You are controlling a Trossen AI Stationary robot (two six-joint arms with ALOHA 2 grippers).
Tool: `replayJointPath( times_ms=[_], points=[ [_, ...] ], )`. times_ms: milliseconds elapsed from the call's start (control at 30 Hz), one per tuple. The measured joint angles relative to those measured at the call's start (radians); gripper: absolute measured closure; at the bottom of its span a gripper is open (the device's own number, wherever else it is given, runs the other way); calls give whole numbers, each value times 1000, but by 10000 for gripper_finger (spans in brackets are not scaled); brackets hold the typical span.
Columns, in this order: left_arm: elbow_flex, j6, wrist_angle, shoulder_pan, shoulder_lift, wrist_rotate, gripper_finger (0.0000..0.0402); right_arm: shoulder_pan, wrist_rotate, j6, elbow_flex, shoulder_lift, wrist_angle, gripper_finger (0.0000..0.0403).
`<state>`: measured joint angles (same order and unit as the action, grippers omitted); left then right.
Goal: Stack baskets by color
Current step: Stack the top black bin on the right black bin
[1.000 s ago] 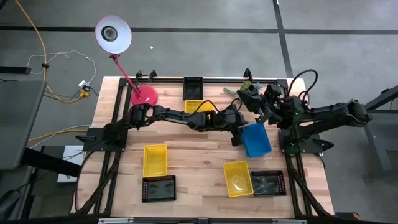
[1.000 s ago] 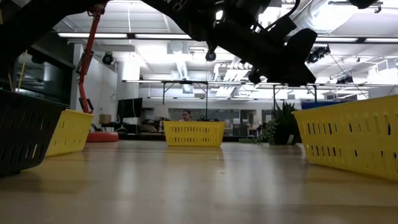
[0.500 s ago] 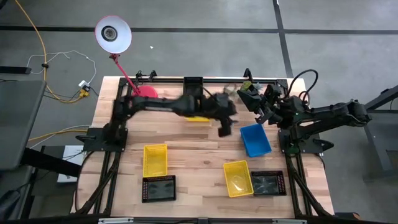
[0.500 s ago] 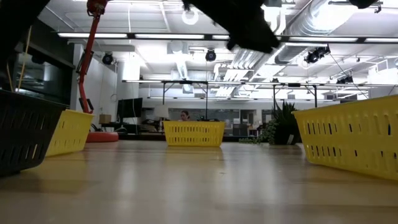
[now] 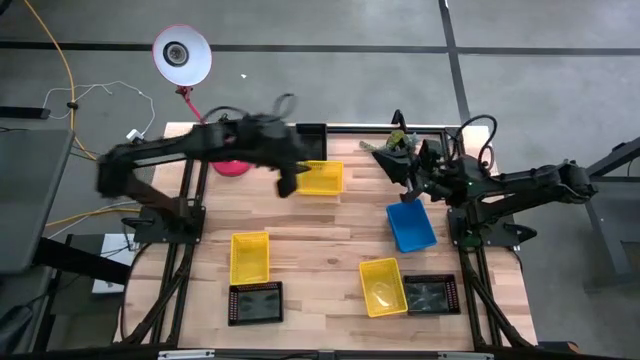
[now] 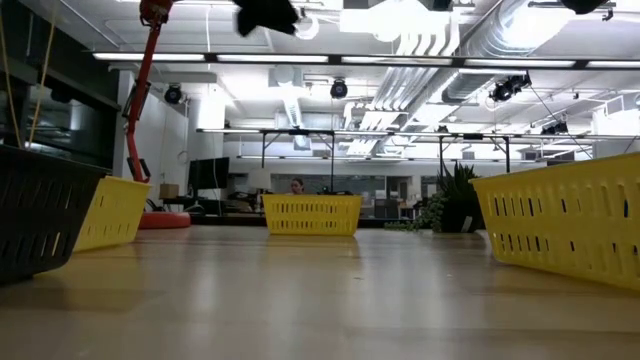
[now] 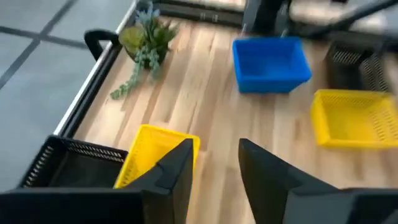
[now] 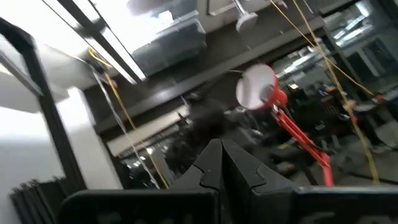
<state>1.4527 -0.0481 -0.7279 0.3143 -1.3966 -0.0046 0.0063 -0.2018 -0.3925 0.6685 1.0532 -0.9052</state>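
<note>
**Setting: open-plan robotics lab**

The wooden table (image 5: 320, 230) at frame centre stands on grey concrete floor. Behind it, the low view shows exposed ceiling ducts (image 6: 420, 25) at upper right, strip lighting, and rows of workbenches (image 6: 330, 140) at centre.

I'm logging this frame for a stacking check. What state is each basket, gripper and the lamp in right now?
Blue basket: upright, alone, unstacked.
Rear yellow basket: upright, beside rear black basket.
Left yellow basket: upright, next to left black basket.
Front yellow basket: upright, beside right black basket.
Left gripper: fingers apart, empty.
Right gripper: shut, empty, raised.
Lamp: upright.
</note>
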Motion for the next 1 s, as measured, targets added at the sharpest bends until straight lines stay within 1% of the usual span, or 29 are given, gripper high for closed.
replayJointPath(
  times_ms=[100,200,300,400,467,567,633,767,1000],
  points=[
    [-197,-82,138,-29,194,4,323,0,-27,1,0,0,56,402],
    [-391,-151,325,-77,376,-5,359,-4,-50,0,0,0,114,402],
    [-566,-214,519,-134,535,-46,393,-16,-48,-37,0,0,158,402],
    [-714,-237,697,-194,671,-115,395,-29,-11,-56,0,0,187,402],
    [-795,-238,776,-229,740,-164,397,-31,4,-55,0,0,204,402],
    [-871,-262,826,-263,810,-233,400,-33,10,-56,0,0,218,402],
    [-897,-267,830,-271,840,-253,401,-32,12,-56,0,0,225,402],
    [-914,-273,825,-277,853,-251,401,-32,12,-55,0,0,240,402],
    [-914,-274,820,-276,830,-248,401,-33,12,-56,0,0,260,402]
  ],
)
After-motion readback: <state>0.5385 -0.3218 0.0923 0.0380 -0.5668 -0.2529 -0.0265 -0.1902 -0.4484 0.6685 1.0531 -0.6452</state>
